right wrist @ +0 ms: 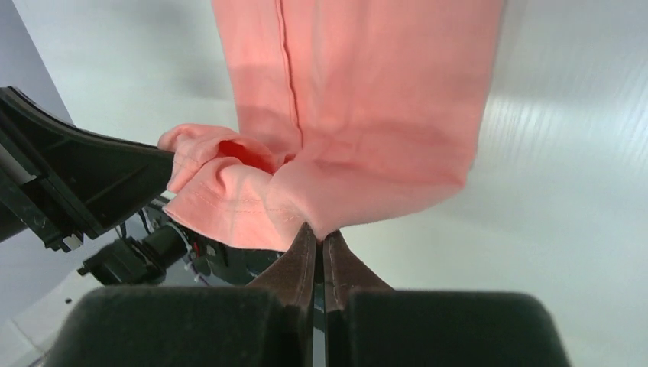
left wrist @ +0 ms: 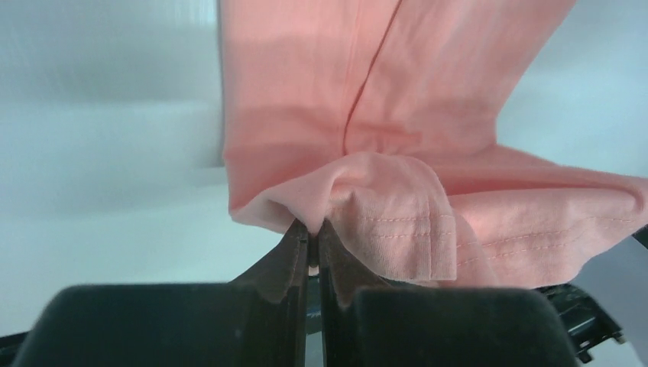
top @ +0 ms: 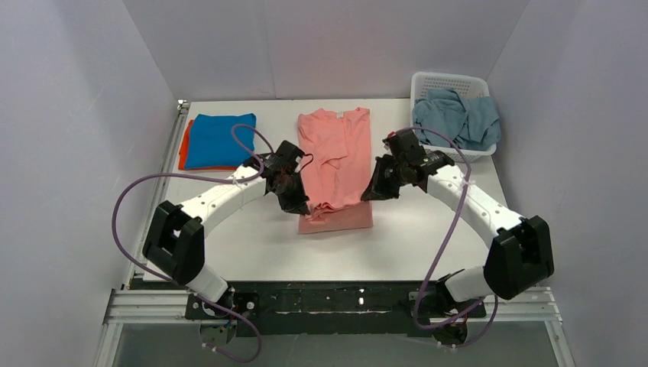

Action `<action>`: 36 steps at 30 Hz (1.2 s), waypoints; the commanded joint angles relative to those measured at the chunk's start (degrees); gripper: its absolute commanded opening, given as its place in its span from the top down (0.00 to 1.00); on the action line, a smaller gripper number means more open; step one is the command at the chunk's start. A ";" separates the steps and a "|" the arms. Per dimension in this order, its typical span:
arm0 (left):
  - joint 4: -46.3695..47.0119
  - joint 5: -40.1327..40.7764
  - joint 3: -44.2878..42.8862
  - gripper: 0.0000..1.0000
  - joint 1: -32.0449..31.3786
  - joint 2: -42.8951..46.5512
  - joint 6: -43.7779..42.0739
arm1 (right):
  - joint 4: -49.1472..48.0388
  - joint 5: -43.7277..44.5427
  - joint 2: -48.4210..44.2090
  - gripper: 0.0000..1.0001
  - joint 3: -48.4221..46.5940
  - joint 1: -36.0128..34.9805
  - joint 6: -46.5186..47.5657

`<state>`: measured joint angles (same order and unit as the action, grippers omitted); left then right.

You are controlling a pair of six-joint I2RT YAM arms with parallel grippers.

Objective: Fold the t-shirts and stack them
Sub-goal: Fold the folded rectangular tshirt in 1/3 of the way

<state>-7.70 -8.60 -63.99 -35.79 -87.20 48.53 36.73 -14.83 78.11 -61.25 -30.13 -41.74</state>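
The salmon-pink t-shirt (top: pixel 336 153) lies lengthwise in the middle of the table, sides folded in, its near hem end lifted. My left gripper (top: pixel 299 206) is shut on the hem's left corner (left wrist: pixel 306 206). My right gripper (top: pixel 370 196) is shut on the hem's right corner (right wrist: pixel 321 218). Both hold the hem above the table, the cloth sagging between them. The folded bright blue t-shirt (top: pixel 219 140) lies on the orange t-shirt (top: pixel 183 147) at the back left. The dusty grey-blue t-shirt (top: pixel 457 118) is crumpled in the basket.
The white perforated basket (top: pixel 449 82) stands at the back right corner. White walls close in the table on three sides. The left arm's purple cable (top: pixel 145 183) loops over the left part of the table.
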 commanded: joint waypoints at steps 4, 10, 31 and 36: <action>-8.17 0.28 -13.38 1.00 5.70 -9.63 -5.25 | 3.01 2.97 11.32 0.99 -14.74 4.57 6.74; -7.32 6.46 -19.60 1.00 8.42 -16.61 -9.00 | 1.76 1.04 19.84 0.99 -21.62 7.30 9.58; -10.78 2.63 -39.16 0.91 13.64 -35.97 -9.98 | -3.07 0.05 38.72 0.99 -35.35 11.77 11.94; -11.43 2.41 -42.05 0.61 14.23 -37.40 -10.17 | -2.28 -0.50 42.17 0.54 -39.30 12.57 11.75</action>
<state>-11.35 -6.39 -103.00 -22.50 -124.46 38.92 35.75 -14.63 119.26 -95.50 -18.33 -30.37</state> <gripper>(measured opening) 0.306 0.343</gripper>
